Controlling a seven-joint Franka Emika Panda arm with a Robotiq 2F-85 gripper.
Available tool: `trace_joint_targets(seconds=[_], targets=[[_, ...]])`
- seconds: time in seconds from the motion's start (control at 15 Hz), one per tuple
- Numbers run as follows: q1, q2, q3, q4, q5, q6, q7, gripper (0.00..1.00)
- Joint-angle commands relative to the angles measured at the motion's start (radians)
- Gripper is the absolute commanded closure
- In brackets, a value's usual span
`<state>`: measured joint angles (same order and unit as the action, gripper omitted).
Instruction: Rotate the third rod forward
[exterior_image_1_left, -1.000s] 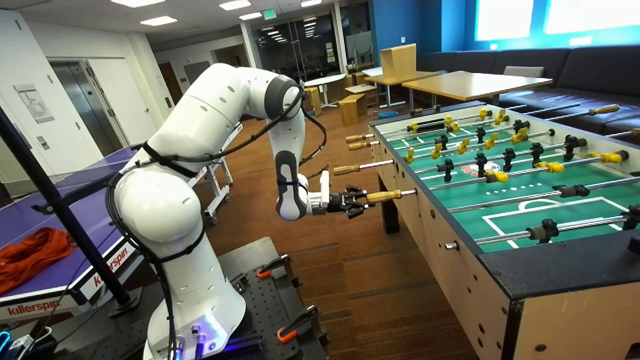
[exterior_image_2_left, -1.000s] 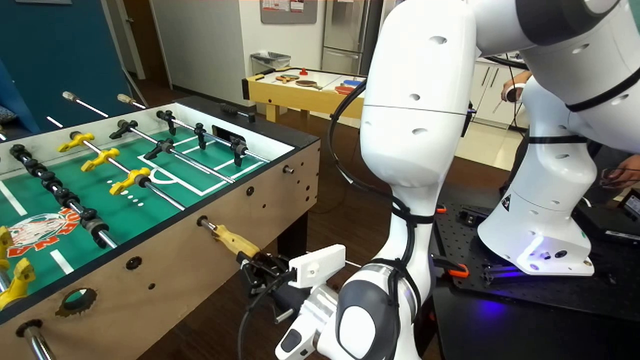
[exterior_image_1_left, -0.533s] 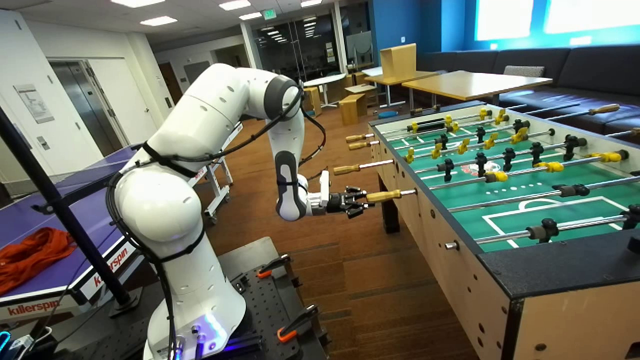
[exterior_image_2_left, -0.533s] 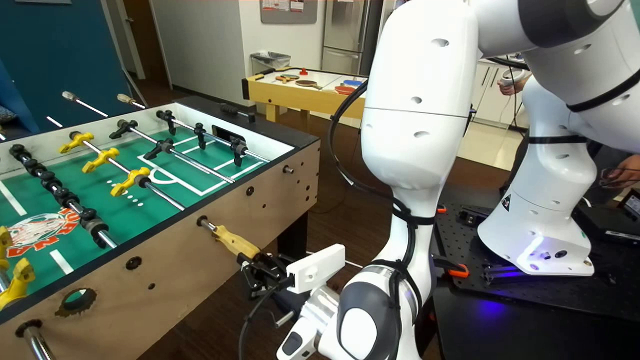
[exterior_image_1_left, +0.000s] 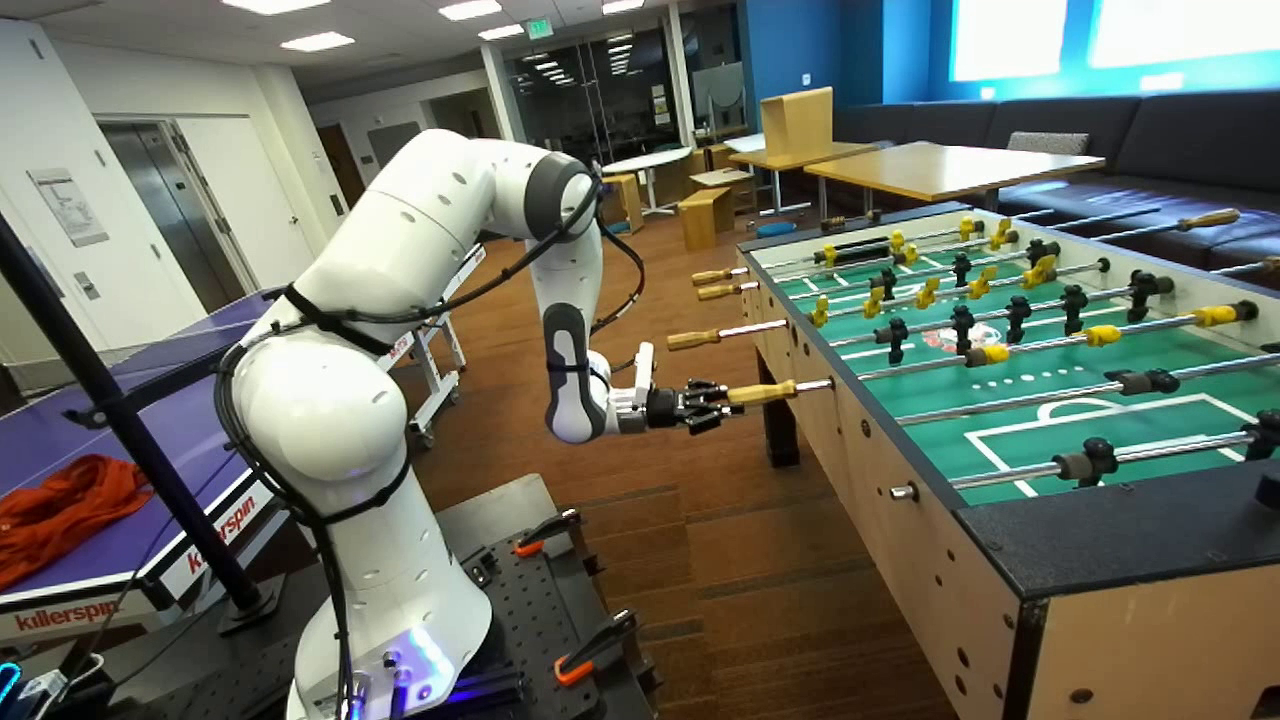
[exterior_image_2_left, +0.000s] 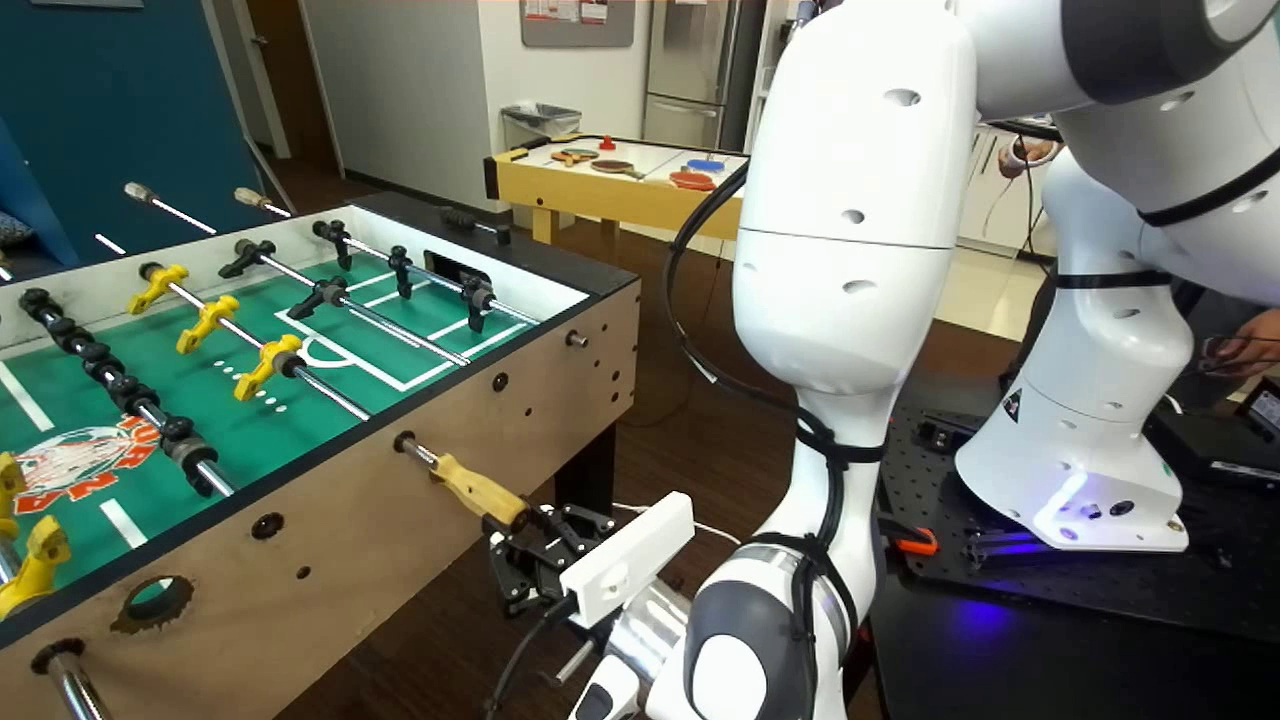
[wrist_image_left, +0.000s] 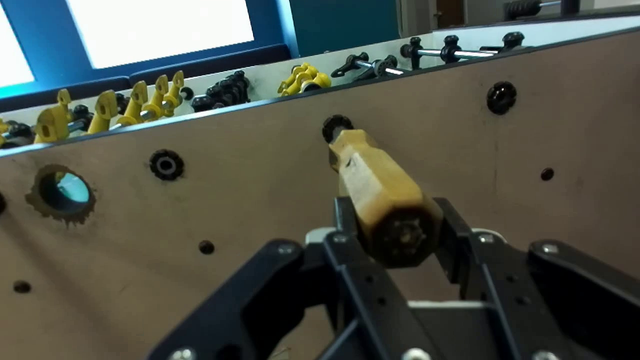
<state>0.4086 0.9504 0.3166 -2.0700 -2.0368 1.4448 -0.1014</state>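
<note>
A foosball table (exterior_image_2_left: 340, 540) is standing with its tan side toward a white arm (exterior_image_1_left: 410, 250) in both exterior views. The arm is reaching out low toward that side. The third rod (exterior_image_1_left: 1050, 343), counting from the foosball table's near end in an exterior view, is running across the playfield and poking out through the side. The gripper (wrist_image_left: 396, 212) is clamping the free end of the rod's handle (wrist_image_left: 375, 175), its fingers (wrist_image_left: 345, 215) pressing from both sides; the rest of the handle is showing toward the foosball table. Three yellow players (exterior_image_2_left: 210, 318) on the rod are slanting the same way.
</note>
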Motion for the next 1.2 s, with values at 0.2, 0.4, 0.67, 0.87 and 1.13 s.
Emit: trace_joint_targets(seconds=[0.2,0.4,0.67,0.87,1.13], targets=[[0.044,-0.030,-0.030,-0.013,0.089,-0.050,-0.304,0.84],[0.054,-0.029,-0.051,-0.012,0.083,-0.043,-0.449,0.84],[0.058,-0.034,-0.064,-0.014,0.078,-0.025,-0.662,0.84],[0.056,-0.040,-0.067,-0.017,0.078,-0.023,-0.825,0.84],[0.056,-0.047,-0.068,-0.018,0.082,-0.025,-1.049,0.84]])
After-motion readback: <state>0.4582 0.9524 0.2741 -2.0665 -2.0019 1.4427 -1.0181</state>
